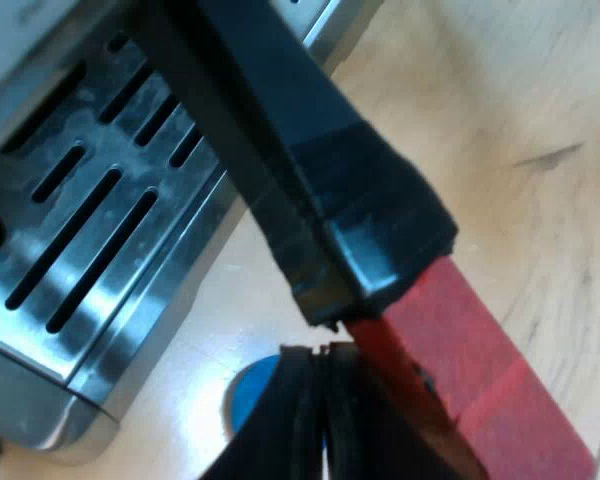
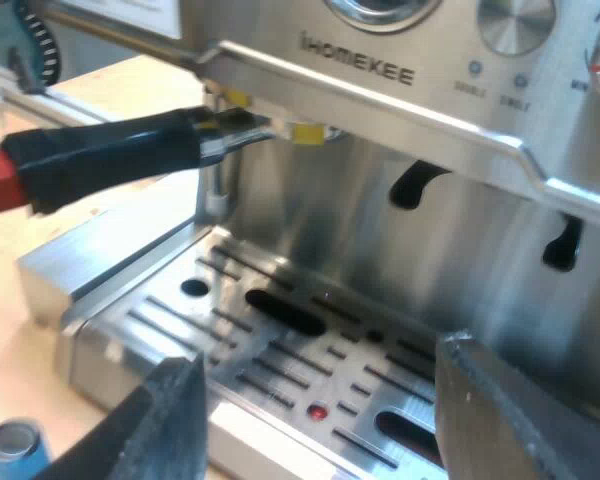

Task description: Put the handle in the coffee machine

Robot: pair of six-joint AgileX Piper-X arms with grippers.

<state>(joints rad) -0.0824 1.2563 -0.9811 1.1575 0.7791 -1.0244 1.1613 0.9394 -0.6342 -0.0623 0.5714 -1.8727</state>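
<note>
under the espresso machine's [image 2: 400,110] front lip the holder [image 2: 110,150] meets its socket, my left gripper [image 1: 325,365] shut against its red end [image 1: 480,360], seemingly to twist it locked, while my right gripper [image 2: 315,380] hangs spread over the drip tray [image 2: 280,330]

Pale wooden table [image 1: 540,120] under espresso machine [image 2: 430,230], blue tamper [image 2: 15,450].

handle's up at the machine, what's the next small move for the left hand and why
Probably swing the handle round toward the machine's front to lock it. The holder's metal end sits up under the machine's head, by the yellow tabs, yet the handle juts out sideways. The left hand is at the red end, well placed to push.
</note>
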